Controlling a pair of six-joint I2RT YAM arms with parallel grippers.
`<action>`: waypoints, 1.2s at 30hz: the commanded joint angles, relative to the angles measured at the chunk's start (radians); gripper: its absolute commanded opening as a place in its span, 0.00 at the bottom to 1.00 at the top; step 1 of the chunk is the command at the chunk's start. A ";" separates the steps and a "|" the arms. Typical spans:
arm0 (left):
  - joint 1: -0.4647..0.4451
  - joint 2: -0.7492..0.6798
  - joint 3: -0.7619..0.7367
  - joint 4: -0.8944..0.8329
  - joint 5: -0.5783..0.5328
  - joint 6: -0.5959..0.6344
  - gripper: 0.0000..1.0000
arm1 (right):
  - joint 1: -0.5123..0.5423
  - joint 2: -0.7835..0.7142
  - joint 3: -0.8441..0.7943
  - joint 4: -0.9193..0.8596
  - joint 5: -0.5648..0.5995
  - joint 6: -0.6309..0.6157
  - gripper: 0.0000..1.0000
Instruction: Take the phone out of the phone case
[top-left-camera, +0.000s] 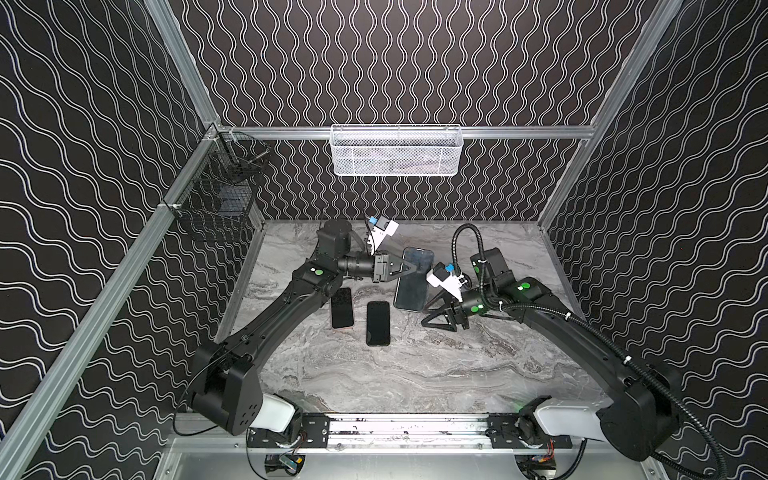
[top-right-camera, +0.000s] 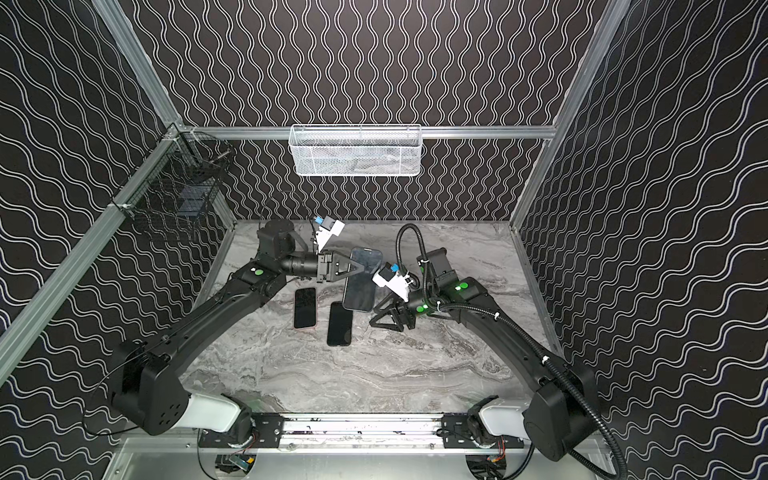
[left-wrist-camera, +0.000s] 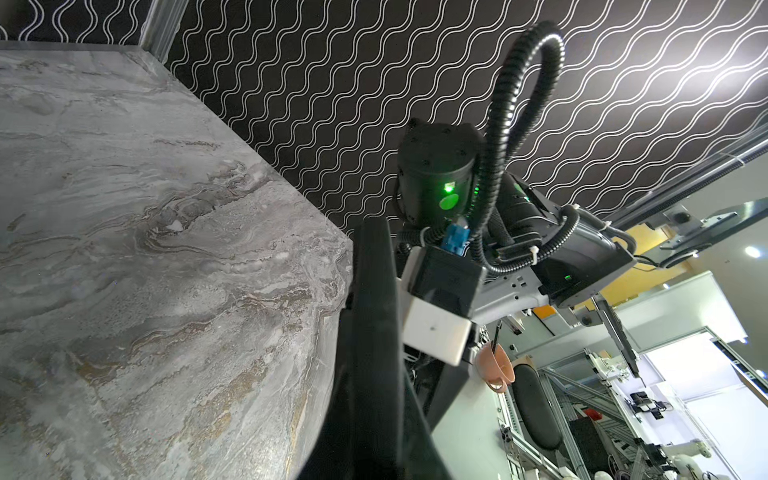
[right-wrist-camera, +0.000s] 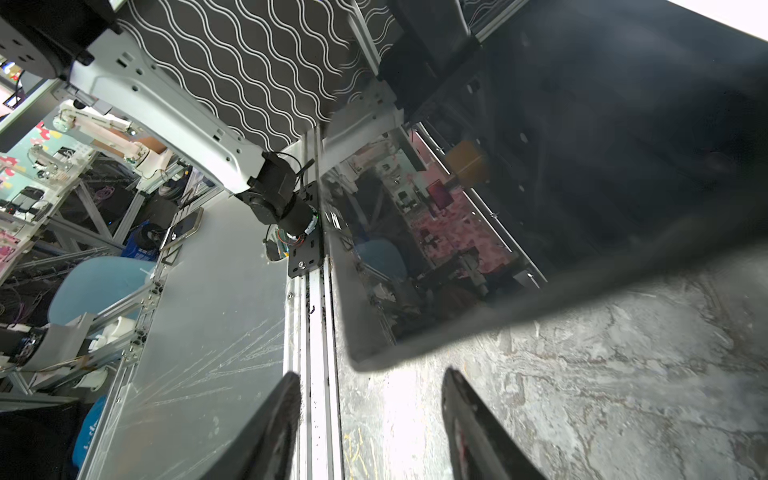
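A large phone (top-left-camera: 411, 286) with a glossy dark screen and a thick grey rim hangs tilted above the marble table in both top views. I cannot tell the phone case from the phone itself. My left gripper (top-left-camera: 415, 268) is shut on the phone's far left edge (top-right-camera: 360, 268). My right gripper (top-left-camera: 427, 314) stands open, low by the phone's near right corner and apart from it (top-right-camera: 374, 316). In the right wrist view the phone's corner (right-wrist-camera: 415, 332) lies just beyond the open right gripper (right-wrist-camera: 370, 374), with nothing between the fingers.
Two smaller dark phones (top-left-camera: 342, 307) (top-left-camera: 378, 323) lie flat on the table (top-left-camera: 415, 374), left of and nearer than the held one. A white mesh basket (top-left-camera: 397, 151) hangs on the back wall, and a black wire basket (top-left-camera: 220, 195) on the left rail.
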 joint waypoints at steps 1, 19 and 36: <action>0.002 -0.007 0.001 0.044 0.034 -0.008 0.00 | -0.001 0.000 -0.003 0.049 0.005 0.011 0.56; 0.002 0.015 -0.021 0.135 0.038 -0.083 0.00 | 0.054 0.085 0.060 0.072 -0.060 0.011 0.42; 0.002 0.038 -0.007 0.173 0.035 -0.143 0.00 | 0.068 0.028 -0.005 0.145 -0.044 0.031 0.09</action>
